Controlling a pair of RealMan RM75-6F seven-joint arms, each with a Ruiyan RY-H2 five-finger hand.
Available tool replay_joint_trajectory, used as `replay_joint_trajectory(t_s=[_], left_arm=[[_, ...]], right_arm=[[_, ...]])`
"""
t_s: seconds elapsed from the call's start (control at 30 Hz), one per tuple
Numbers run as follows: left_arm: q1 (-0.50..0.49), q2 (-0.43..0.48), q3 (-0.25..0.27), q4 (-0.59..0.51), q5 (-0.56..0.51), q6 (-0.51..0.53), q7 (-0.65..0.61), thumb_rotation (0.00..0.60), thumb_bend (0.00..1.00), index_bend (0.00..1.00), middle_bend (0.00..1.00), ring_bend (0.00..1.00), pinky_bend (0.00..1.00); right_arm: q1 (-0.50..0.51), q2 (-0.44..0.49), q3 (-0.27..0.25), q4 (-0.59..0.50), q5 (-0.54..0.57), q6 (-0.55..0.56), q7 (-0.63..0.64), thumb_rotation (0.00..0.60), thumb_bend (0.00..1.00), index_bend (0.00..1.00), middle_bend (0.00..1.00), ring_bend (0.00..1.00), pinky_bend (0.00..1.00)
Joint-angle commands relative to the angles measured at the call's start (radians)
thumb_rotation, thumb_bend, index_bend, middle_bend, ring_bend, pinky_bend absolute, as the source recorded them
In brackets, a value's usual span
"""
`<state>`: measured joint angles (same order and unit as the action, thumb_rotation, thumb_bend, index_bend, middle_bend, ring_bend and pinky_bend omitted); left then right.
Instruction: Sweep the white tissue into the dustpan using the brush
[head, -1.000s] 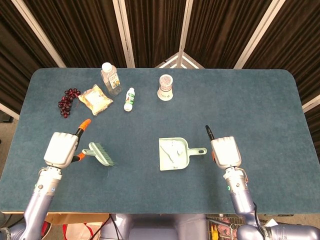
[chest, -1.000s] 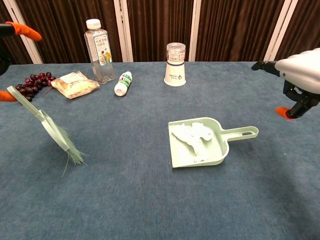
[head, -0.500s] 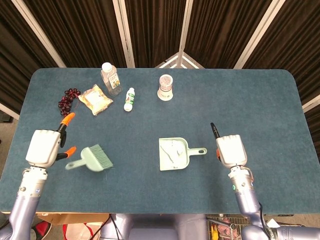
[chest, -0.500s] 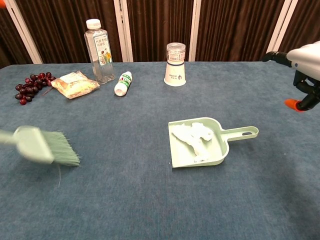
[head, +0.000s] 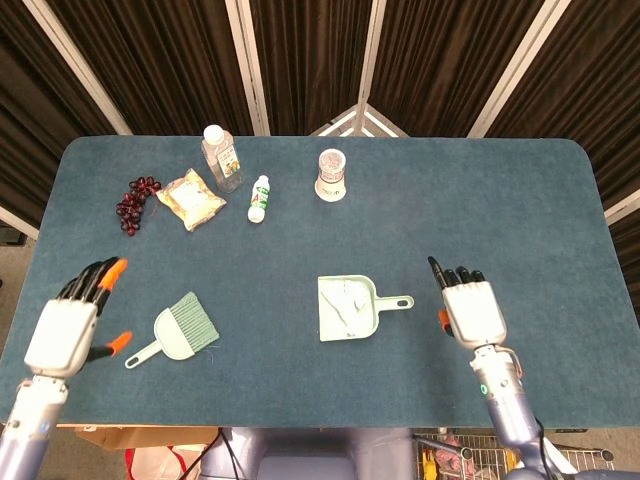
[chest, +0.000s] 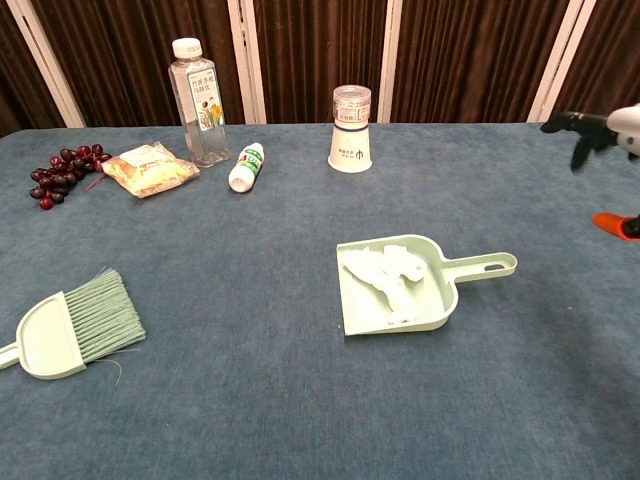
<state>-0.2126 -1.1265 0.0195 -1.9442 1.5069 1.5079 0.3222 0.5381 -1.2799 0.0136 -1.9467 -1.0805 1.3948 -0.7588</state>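
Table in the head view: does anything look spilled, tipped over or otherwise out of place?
Only the small white bottle lies on its side, while the water bottle and cup stand upright. The tissue sits inside the dustpan; nothing is spilled.

Your pale green brush (head: 180, 330) lies just right of your left hand's fingers (head: 95, 280); the crumpled white tissue (head: 347, 300) sits in the pale green plastic dustpan (head: 330, 325), left of your right hand's fingers (head: 455, 277).

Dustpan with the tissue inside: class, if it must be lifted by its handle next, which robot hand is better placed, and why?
Right. The dustpan handle points toward the open right hand; the left hand lies beyond the brush.
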Motion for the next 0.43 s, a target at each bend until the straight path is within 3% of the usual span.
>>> replay_joint_trajectory(t_s=[0.03, 0.23, 0.43], left_arm=[[0.081, 0.002, 0.103, 0.034, 0.116, 0.062, -0.073, 0.6, 0.11, 0.0, 0.0, 0.0, 0.06], [0.156, -0.005, 0.177, 0.088, 0.238, 0.139, -0.129, 0.6, 0.11, 0.0, 0.0, 0.0, 0.05], [0.213, -0.032, 0.198, 0.206, 0.273, 0.187, -0.162, 0.6, 0.11, 0.0, 0.0, 0.0, 0.05]], right_arm=[[-0.079, 0.08, -0.083, 0.021, -0.159, 0.013, 0.158, 0.6, 0.39, 0.0, 0.0, 0.0, 0.07], [-0.201, 0.131, -0.163, 0.099, -0.338, 0.13, 0.368, 0.6, 0.39, 0.0, 0.0, 0.0, 0.06], [-0.325, 0.122, -0.207, 0.243, -0.508, 0.298, 0.549, 0.6, 0.39, 0.0, 0.0, 0.0, 0.05]])
